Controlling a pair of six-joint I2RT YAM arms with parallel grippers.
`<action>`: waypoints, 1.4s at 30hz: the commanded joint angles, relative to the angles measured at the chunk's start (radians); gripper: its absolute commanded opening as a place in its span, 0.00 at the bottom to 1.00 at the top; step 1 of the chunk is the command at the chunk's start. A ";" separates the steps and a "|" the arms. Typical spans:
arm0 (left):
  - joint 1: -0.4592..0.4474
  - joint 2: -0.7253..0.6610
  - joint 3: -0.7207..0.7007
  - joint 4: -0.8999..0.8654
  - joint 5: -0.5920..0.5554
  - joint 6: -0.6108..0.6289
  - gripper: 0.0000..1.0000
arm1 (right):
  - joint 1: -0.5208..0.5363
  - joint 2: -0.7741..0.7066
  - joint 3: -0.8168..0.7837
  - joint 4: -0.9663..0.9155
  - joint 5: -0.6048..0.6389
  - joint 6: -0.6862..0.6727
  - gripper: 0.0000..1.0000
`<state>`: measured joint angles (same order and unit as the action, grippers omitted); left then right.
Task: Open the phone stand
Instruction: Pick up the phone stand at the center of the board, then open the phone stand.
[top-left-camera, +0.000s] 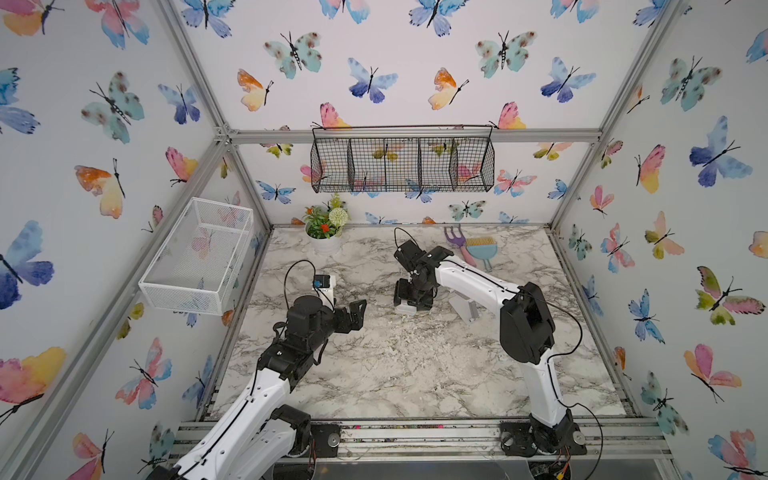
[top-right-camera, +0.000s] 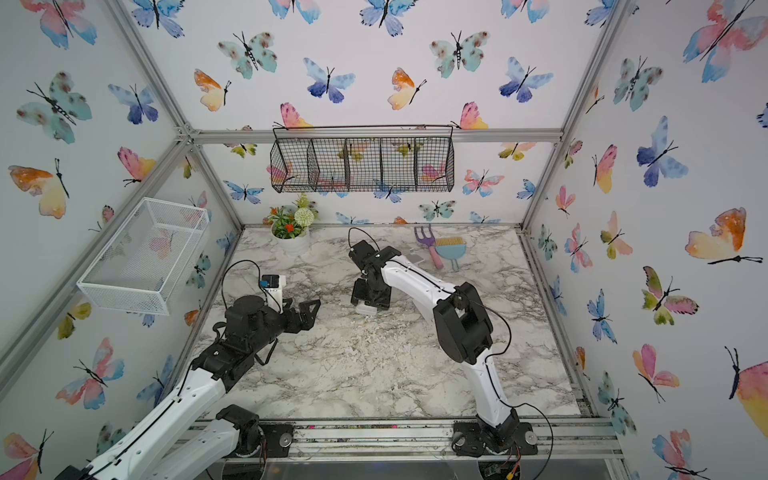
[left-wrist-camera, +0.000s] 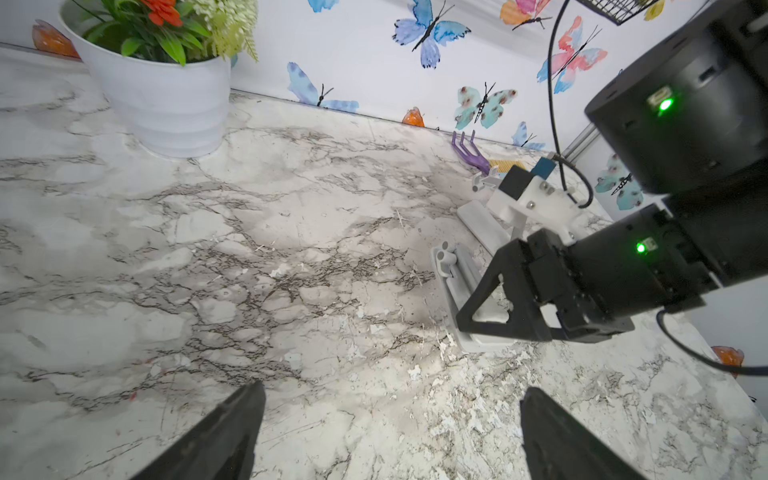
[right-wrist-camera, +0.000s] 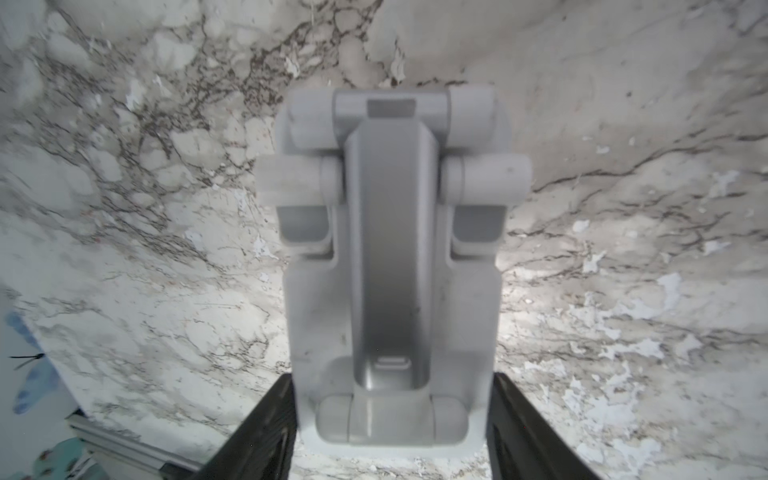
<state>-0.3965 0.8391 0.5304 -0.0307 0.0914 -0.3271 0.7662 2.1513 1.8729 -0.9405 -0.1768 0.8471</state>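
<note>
The phone stand (right-wrist-camera: 390, 257) is a pale grey folded plastic piece held by my right gripper above the marble table (top-left-camera: 395, 365), near its middle. Both top views show only a bit of the stand (top-left-camera: 405, 309) (top-right-camera: 365, 310) under my right gripper (top-left-camera: 412, 300) (top-right-camera: 371, 297). That gripper (right-wrist-camera: 392, 380) points down, with its black fingers (right-wrist-camera: 266, 419) pressed against both sides of the stand's near end. The left wrist view shows the stand (left-wrist-camera: 455, 270) with the right gripper (left-wrist-camera: 498, 316) on it. My left gripper (top-left-camera: 356, 313) (top-right-camera: 311, 312) (left-wrist-camera: 390, 399) hovers open and empty to the stand's left.
A white flower pot (top-left-camera: 326, 243) stands at the back left. A purple rake (top-left-camera: 455, 237) and a blue brush (top-left-camera: 482, 249) lie at the back right. Another white plastic piece (top-left-camera: 465, 308) lies under the right arm. A white wire basket (top-left-camera: 199, 257) and a black one (top-left-camera: 403, 164) hang on the walls.
</note>
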 joint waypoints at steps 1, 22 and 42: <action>-0.022 0.055 -0.021 0.186 0.039 -0.044 0.98 | -0.029 -0.061 0.020 0.059 -0.120 0.042 0.00; -0.088 0.474 0.003 0.650 0.058 -0.161 1.00 | -0.142 -0.266 -0.290 0.596 -0.489 0.419 0.00; -0.088 0.628 0.103 0.707 0.050 -0.165 1.00 | -0.143 -0.325 -0.427 0.847 -0.592 0.548 0.00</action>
<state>-0.4797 1.4406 0.6106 0.6403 0.1390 -0.4953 0.6197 1.8702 1.4559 -0.1780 -0.7048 1.3746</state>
